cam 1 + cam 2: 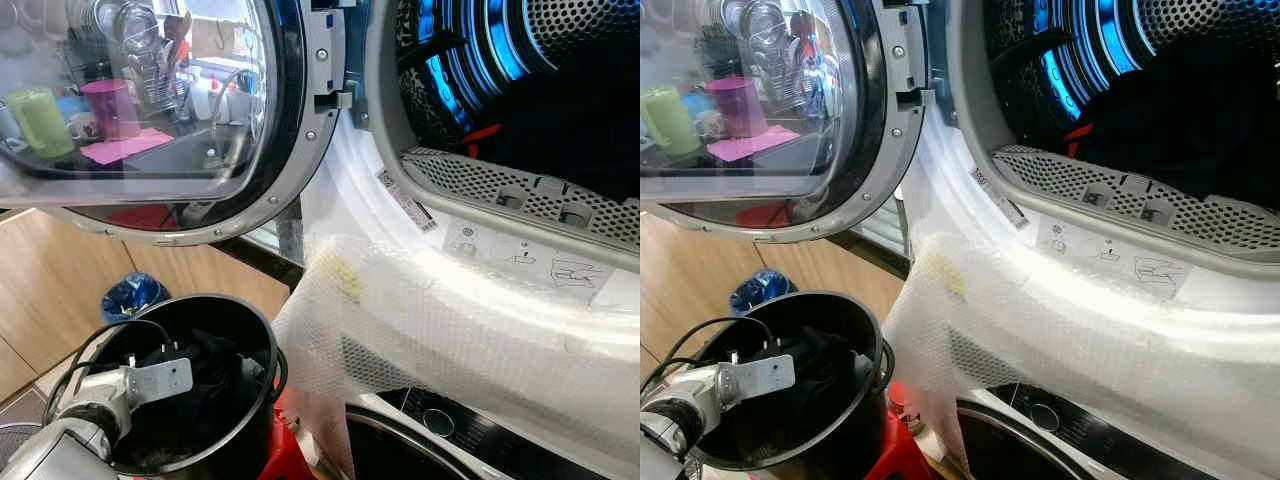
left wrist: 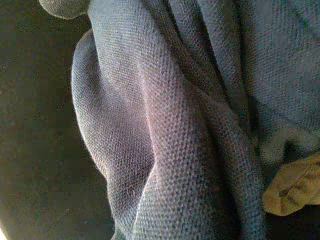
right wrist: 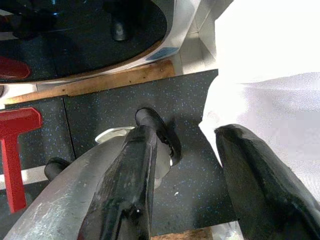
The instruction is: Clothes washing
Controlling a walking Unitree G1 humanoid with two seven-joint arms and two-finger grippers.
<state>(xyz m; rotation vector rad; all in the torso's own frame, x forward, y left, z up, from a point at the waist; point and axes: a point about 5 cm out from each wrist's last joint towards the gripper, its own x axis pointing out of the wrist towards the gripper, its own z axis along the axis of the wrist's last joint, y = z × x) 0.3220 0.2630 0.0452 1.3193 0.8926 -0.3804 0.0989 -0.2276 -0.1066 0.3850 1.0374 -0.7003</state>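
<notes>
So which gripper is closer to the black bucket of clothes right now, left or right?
Left. The left arm reaches down into the black bucket, its wrist view close on dark fabric. The right gripper hangs open over the dark floor.

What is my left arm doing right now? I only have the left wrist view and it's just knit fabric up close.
Observer: Your left arm reaches down into a black bucket that stands below the open machine door.
Operator: Is there laundry in that bucket?
Observer: Yes, dark clothes lie inside it, around your wrist.
Operator: Is the drum already loaded?
Observer: Partly: a dark heap sits in the blue-lit drum, with a red bit at its edge.
Operator: Where's my right gripper?
Observer: The right gripper hangs low over dark speckled flooring, jaws apart, holding nothing.
</notes>
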